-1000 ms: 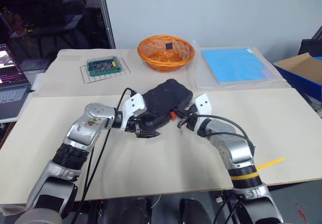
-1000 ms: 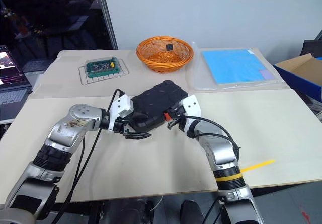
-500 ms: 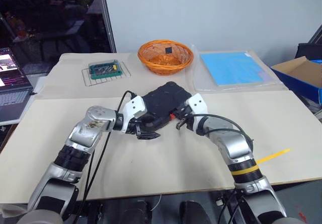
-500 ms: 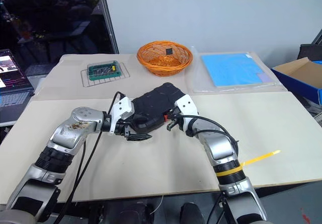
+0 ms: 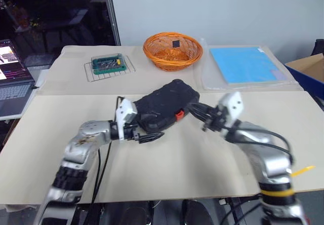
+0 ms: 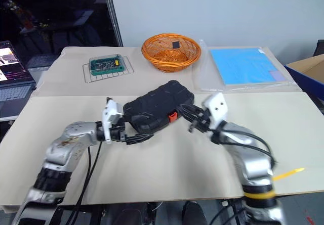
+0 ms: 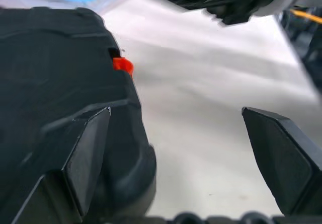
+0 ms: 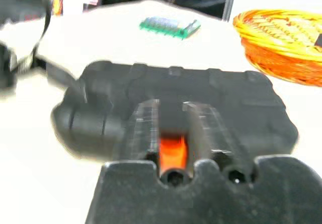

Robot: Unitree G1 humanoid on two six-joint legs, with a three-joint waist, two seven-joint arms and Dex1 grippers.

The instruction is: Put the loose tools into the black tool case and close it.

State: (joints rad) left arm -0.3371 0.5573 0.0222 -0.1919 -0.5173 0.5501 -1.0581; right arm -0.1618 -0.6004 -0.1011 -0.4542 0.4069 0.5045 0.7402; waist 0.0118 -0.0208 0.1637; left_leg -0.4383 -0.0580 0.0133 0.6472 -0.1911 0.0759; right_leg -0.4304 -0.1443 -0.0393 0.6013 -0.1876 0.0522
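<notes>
The black tool case (image 5: pixel 164 102) lies closed in the middle of the table, its orange latch (image 5: pixel 178 115) on the near edge. The loose tools are out of view. My left gripper (image 5: pixel 148 134) is open wide at the case's near left corner, and one finger (image 7: pixel 85 163) lies against the case wall. My right gripper (image 5: pixel 196 113) hovers just right of the latch, clear of the case. Its fingers (image 8: pixel 143 121) stand a narrow gap apart with nothing between them; the latch (image 8: pixel 172 151) shows beyond that gap.
An orange wicker basket (image 5: pixel 172 50) stands at the back centre. A green board on a wire rack (image 5: pixel 108 64) is back left, a blue sheet in clear plastic (image 5: pixel 246 65) back right. A laptop (image 5: pixel 12 83) sits off the left edge, a cardboard box (image 5: pixel 310 65) off the right.
My right gripper has drawn back from the latch toward the right and its fingers have parted. The left hand has pulled back a little. The view has shifted; the case lies as before.
</notes>
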